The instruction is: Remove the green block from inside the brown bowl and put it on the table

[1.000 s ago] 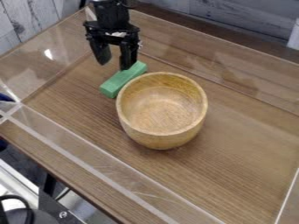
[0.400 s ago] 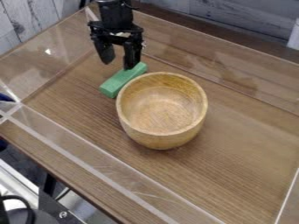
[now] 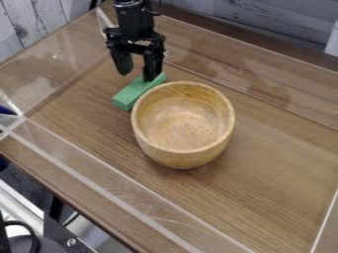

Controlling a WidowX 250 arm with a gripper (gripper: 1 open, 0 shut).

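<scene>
The green block lies flat on the table, just left of the brown bowl and touching or nearly touching its rim. The bowl's pale inside holds nothing. My gripper points straight down above the block's far end, open, with nothing between its black fingers. The far end of the block is partly hidden behind the fingers.
Low clear acrylic walls border the tabletop on all sides. A pale wooden wall stands behind at the upper left.
The open gripper has drifted slightly right and down toward the block's far end. Block and bowl have not moved.
</scene>
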